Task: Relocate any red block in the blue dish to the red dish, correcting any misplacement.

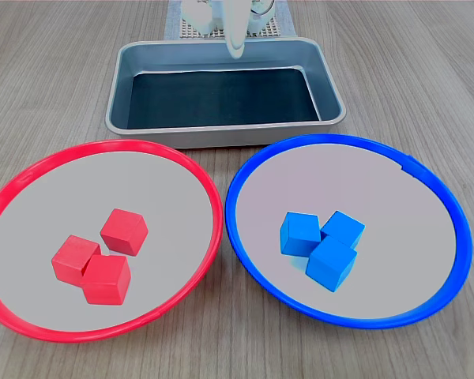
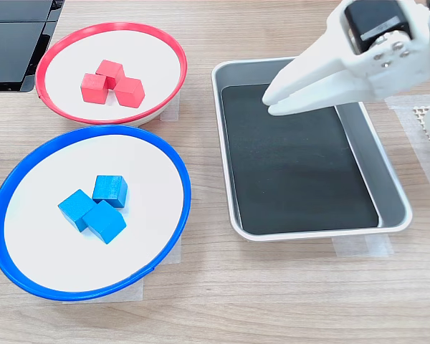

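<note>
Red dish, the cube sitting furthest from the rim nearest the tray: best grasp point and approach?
Come from above. That red cube touches one of its two neighbours inside the red dish, so pinch the two side faces that stay free, towards the far rim, rather than the faces in the cluster. The gripper is over the tray, shut and empty.

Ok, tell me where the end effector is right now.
In the second exterior view the end effector hangs over the grey metal tray, at the second exterior view's upper right, well apart from both dishes.
</note>
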